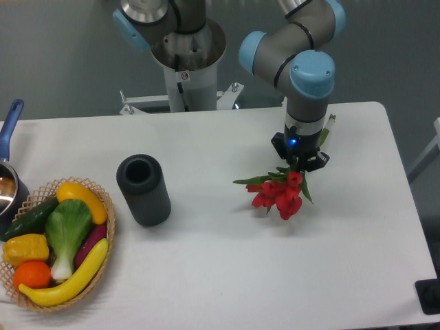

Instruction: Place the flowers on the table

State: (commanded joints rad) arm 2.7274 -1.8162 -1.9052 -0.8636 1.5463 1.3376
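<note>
The flowers [278,194] are a bunch of red blooms with green leaves, low over the white table [206,261] at centre right. Their thin green stem runs up and right, and its end [330,122] shows past the wrist. My gripper [300,162] points straight down over the stem just above the blooms. Its black fingers stand on either side of the stem and look closed on it. The wrist hides the contact itself. The blooms look at or just above the tabletop.
A dark grey cylindrical vase [143,189] stands upright left of the flowers. A wicker basket [103,237] with several vegetables and fruits sits at the front left. A blue-handled pot [8,180] is at the left edge. The robot base [185,62] is at the back.
</note>
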